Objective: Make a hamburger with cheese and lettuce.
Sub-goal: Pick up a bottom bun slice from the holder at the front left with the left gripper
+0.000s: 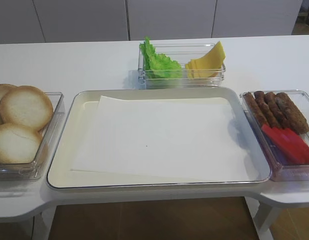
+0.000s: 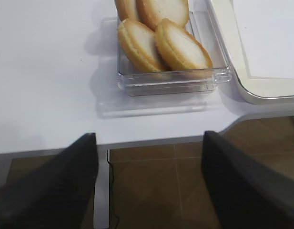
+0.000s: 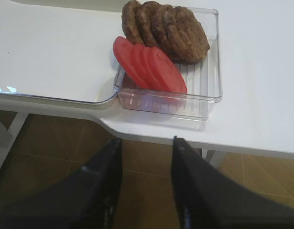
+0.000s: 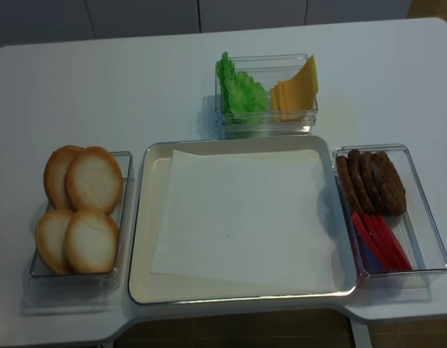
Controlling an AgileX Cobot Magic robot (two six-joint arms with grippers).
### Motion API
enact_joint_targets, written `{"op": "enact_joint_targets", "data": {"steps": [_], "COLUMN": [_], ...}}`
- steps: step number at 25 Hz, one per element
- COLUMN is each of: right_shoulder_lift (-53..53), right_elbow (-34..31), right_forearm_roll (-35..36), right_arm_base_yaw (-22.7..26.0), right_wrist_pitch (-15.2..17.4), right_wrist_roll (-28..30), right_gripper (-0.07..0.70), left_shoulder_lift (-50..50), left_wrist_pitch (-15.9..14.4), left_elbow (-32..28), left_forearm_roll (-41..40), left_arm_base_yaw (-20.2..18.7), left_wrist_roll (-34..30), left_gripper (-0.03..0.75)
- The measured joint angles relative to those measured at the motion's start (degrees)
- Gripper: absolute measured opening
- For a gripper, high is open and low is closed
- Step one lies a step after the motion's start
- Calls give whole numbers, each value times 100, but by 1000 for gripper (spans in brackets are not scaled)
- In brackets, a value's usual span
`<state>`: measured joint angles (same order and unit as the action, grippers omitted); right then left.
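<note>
Several round bun halves point(image 4: 94, 180) for the hamburger, pale cream with golden rims, lie in a clear box at the table's left. They also show in the left wrist view, bun halves point(image 2: 180, 45). Frilly green lettuce point(image 1: 157, 62) and stacked yellow cheese slices point(image 1: 207, 62) share a clear box at the back middle. My left gripper point(image 2: 149, 136) is open wide over the floor, short of the table's front edge below the bun box. My right gripper point(image 3: 147, 140) is open and empty, also off the table's edge. Neither gripper shows in the high views.
A cream tray point(image 1: 84, 107) with a white paper sheet point(image 1: 159, 140) fills the middle and holds only that sheet. At the right a clear box point(image 3: 204, 102) holds brown patties point(image 3: 185, 33) and red tomato slices point(image 3: 151, 67).
</note>
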<state>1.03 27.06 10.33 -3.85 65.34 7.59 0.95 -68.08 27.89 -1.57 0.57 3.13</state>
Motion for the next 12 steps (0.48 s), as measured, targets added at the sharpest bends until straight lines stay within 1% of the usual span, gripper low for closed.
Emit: {"op": "enact_joint_targets", "data": {"steps": [12], "right_shoulder_lift": [0], "right_elbow": [0], "right_forearm_roll": [3], "right_arm_base_yaw": [0], "right_wrist_pitch": [0], "right_wrist_roll": [0], "right_gripper": [281], "left_shoulder_lift": [0], "left_wrist_pitch": [0], "left_elbow": [0], "left_forearm_roll": [8], "left_arm_base_yaw": [0], "left_wrist_roll": [0], "left_gripper": [502]}}
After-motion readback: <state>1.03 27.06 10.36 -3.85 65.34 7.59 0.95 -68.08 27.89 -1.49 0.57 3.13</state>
